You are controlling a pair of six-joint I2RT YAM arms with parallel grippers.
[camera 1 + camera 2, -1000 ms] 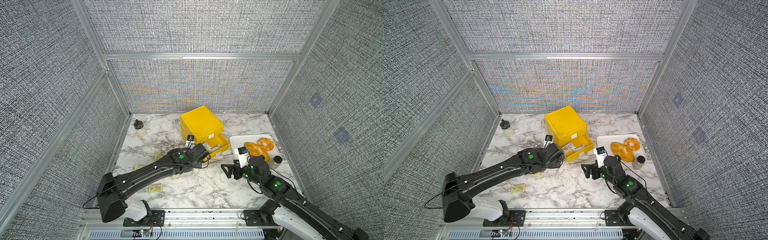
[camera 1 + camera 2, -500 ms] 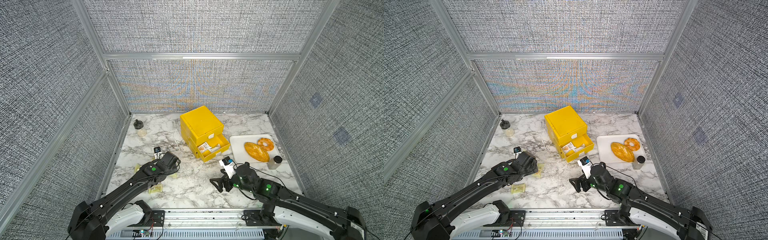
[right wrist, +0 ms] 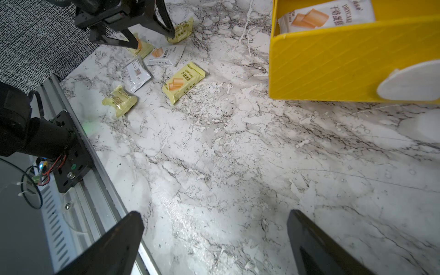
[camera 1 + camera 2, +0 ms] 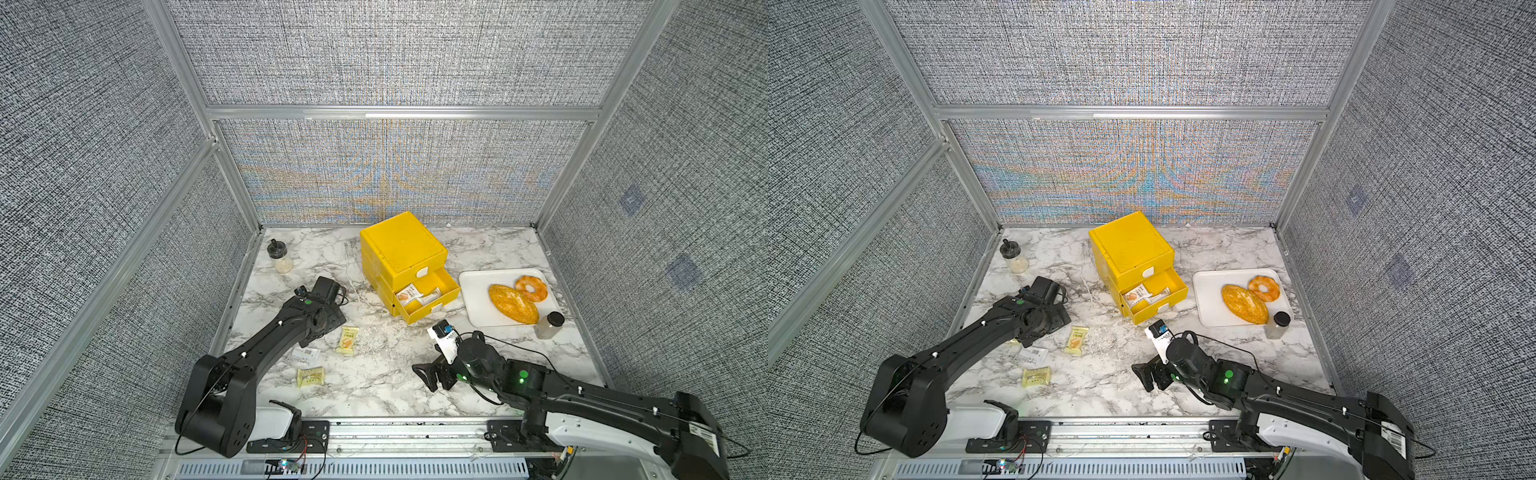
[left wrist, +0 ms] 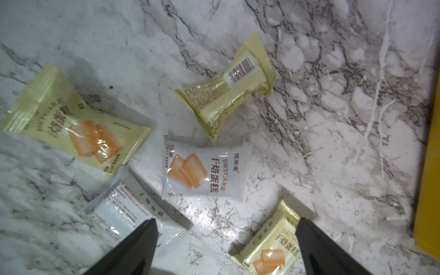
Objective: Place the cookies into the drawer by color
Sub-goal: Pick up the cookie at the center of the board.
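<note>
Fingers spread, empty, on left gripper and right gripper. Left hovers over 5 crowded cookies; closing may pinch white and yellow together, missorting the drawer.

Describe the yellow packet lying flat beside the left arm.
Start at the yellow drawer box on the marble table and move toward the left arm. The pale yellow packet lies flat in that gap, orange picture up. The crumpled yellow packet nearby shows its printed back; the white packet shows a barcode.
</note>
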